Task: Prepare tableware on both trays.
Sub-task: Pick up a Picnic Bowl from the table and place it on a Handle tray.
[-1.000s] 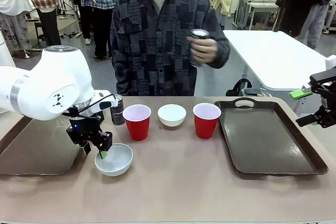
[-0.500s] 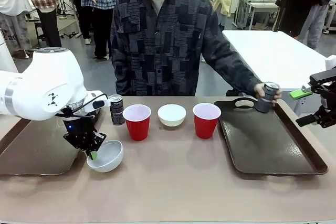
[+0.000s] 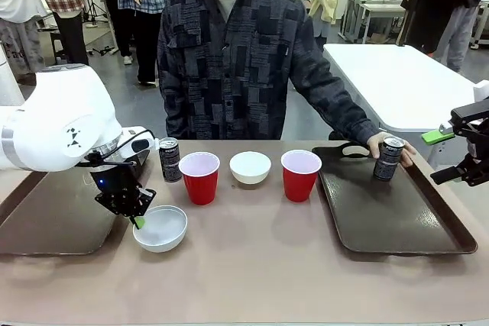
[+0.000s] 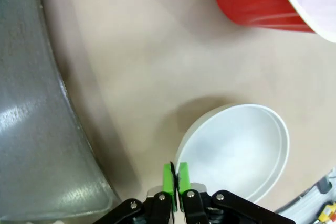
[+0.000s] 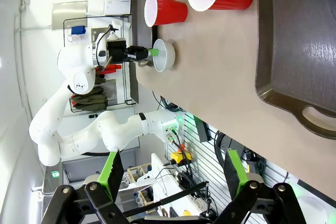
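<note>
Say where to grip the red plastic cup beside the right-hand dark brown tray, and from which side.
Probably the rim of the red plastic cup, from above at its near side, one finger inside, one outside: it stands upright, mouth open, its wall tapers downward, and a shallow white bowl sits close on its left.

Can (image 3: 387, 159) on right tray (image 3: 397, 215), near bowl (image 3: 164, 229) gripped

My left arm (image 3: 61, 127) hides part of the left tray (image 3: 46, 223), and the edge cuts its end. The white bowl (image 4: 236, 150) has its rim hidden between my left end effector's (image 4: 176, 174) pads. My right end effector (image 3: 432, 158) is clipped by the front view's right edge. Print on the can (image 3: 169, 159) is too small to read.
</note>
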`<act>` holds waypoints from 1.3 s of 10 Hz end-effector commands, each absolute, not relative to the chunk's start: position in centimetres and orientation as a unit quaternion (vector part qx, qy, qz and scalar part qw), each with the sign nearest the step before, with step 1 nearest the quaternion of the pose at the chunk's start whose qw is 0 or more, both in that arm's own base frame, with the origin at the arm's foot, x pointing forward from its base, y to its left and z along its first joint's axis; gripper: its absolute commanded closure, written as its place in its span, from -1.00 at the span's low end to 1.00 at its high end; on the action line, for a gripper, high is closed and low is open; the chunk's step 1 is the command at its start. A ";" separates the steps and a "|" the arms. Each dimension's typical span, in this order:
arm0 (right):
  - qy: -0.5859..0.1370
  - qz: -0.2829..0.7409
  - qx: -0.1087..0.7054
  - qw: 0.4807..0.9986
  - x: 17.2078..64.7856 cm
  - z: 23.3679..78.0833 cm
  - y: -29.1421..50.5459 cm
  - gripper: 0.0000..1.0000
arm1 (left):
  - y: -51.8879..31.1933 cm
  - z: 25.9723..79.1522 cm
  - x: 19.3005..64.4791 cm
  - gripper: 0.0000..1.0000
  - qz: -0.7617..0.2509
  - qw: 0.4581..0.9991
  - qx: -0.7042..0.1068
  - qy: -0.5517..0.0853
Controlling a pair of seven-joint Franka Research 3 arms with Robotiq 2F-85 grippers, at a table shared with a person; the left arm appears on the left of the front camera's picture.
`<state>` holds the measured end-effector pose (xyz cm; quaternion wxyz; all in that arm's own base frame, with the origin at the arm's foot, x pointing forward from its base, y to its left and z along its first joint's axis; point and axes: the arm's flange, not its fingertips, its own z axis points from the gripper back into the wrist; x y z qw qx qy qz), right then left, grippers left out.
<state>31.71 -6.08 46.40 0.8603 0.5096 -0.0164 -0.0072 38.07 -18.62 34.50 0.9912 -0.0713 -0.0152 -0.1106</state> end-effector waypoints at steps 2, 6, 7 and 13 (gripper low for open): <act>-0.016 -0.008 0.515 0.857 31.7 46.4 -6.0 -1.00 | -19.0 35.5 37.0 1.00 -0.117 0.990 -0.079 -0.010; -0.016 -0.008 0.515 0.857 31.7 46.4 -6.0 -1.00 | -19.6 40.2 37.1 1.00 -0.107 0.992 -0.054 -0.025; -0.016 -0.008 0.515 0.857 31.7 46.4 -6.0 -1.00 | -19.3 41.5 37.6 1.00 -0.104 0.993 -0.054 -0.030; -0.016 -0.008 0.515 0.857 31.7 46.4 -6.0 -1.00 | -14.9 47.3 38.2 1.00 -0.091 0.993 -0.079 0.007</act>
